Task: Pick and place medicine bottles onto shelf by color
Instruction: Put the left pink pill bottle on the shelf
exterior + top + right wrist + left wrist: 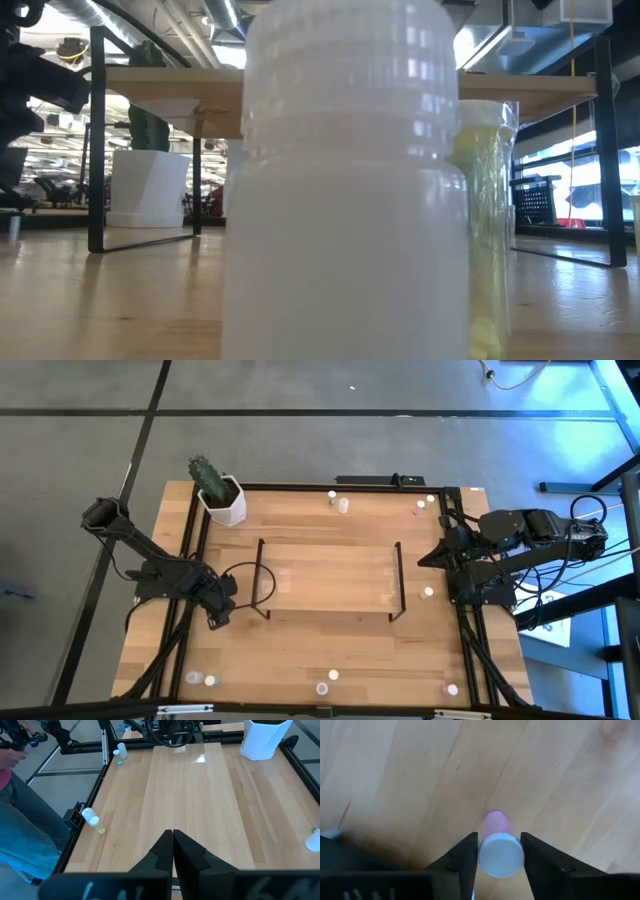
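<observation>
My left gripper (pixel 216 616) is near the table's left edge, left of the shelf (pixel 330 575), and is closing on a tiny pink bottle with a pale cap (pixel 500 851). My right gripper (pixel 173 839) is shut and empty, at the table's right side by the shelf's right end frame (pixel 425 558). Other bottles stand scattered: two at the far edge (pixel 338 501), two at the far right (pixel 425 504), one right of the shelf (pixel 428 592), and several along the near edge (pixel 203 680). A white bottle (pixel 345 180) fills the low view. My left gripper is closing on the pink bottle, its two fingers at the cap's two sides (pixel 480 855). The fingers come from above, pointing down. The bottle stands upright between the fingers, cap up. I cannot tell whether its base is on the table.
A white hexagonal pot with a cactus (pixel 222 498) stands at the far left corner. Black rails (pixel 190 530) frame the table. A person (pixel 15 795) stands beyond the table's edge in the right wrist view. Bare wood lies between the shelf and the near edge.
</observation>
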You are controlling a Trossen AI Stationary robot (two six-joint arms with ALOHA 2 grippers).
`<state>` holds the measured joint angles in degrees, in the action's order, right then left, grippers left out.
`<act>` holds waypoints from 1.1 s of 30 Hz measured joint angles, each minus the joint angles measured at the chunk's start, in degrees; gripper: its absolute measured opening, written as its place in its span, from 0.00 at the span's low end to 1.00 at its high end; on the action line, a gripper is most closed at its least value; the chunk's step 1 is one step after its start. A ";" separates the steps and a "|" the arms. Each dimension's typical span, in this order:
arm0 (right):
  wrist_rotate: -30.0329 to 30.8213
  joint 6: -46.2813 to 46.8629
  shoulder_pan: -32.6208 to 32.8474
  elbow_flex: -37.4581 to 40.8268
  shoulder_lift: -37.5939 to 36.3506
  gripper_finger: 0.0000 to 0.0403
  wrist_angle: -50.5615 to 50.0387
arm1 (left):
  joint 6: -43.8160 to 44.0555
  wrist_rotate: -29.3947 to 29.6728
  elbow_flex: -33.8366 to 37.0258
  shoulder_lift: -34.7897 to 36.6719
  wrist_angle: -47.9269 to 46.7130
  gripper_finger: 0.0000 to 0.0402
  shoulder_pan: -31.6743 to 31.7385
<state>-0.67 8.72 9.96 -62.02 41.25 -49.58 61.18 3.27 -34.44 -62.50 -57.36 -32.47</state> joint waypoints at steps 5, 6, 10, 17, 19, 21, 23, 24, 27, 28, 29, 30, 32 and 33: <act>0.00 -0.03 -0.02 0.00 0.00 0.04 0.00 | 1.37 0.01 -0.02 0.02 -0.05 0.27 0.00; 0.00 -0.04 -0.01 0.00 -0.01 0.04 0.00 | 1.44 0.02 -0.02 0.02 -0.05 0.27 0.00; 0.00 -0.04 0.00 0.00 -0.01 0.04 0.00 | 1.76 0.02 -0.02 0.02 -0.04 0.26 0.00; 0.00 0.01 0.00 0.00 -0.02 0.04 0.00 | 2.42 -0.11 -0.02 0.02 -0.03 0.25 0.00; 0.00 -0.05 -0.01 0.00 -0.01 0.04 0.00 | 2.84 -1.06 -0.06 0.02 -0.01 0.25 0.00; 0.00 0.01 -0.02 0.00 -0.01 0.04 0.00 | 3.00 -2.52 -0.30 -0.01 -0.07 0.25 0.00; 0.00 -0.03 -0.02 0.00 0.00 0.04 0.00 | 3.03 -3.13 -1.28 -0.02 -0.27 0.25 -0.02; 0.00 -0.05 -0.02 0.00 0.00 0.04 0.00 | 3.00 -3.08 -1.99 -0.02 -0.23 0.25 -0.02; 0.00 0.00 -0.02 0.00 -0.02 0.04 0.00 | 2.96 -2.93 -4.54 -0.02 -1.15 0.25 -0.01; 0.01 -0.04 -0.01 0.00 0.00 0.04 0.00 | 2.98 -2.91 -5.58 -0.02 -1.61 0.25 -0.02; 0.00 -0.03 -0.01 0.00 0.00 0.04 0.00 | 2.96 -2.87 -6.74 -0.02 -2.32 0.25 -0.02; 0.00 0.00 -0.02 0.00 -0.01 0.04 -0.01 | 2.90 -2.86 -7.95 -0.02 -3.36 0.25 -0.02; 0.00 -0.03 -0.01 0.00 -0.02 0.04 0.00 | 2.78 -2.81 -10.50 -0.02 -6.10 0.25 -0.02; 0.00 -0.05 -0.02 0.00 -0.01 0.04 -0.01 | 2.78 -2.80 -11.90 -0.02 -7.57 0.25 -0.02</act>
<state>-0.67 8.67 9.93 -62.02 41.24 -49.59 63.96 0.47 -46.34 -62.52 -64.93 -32.49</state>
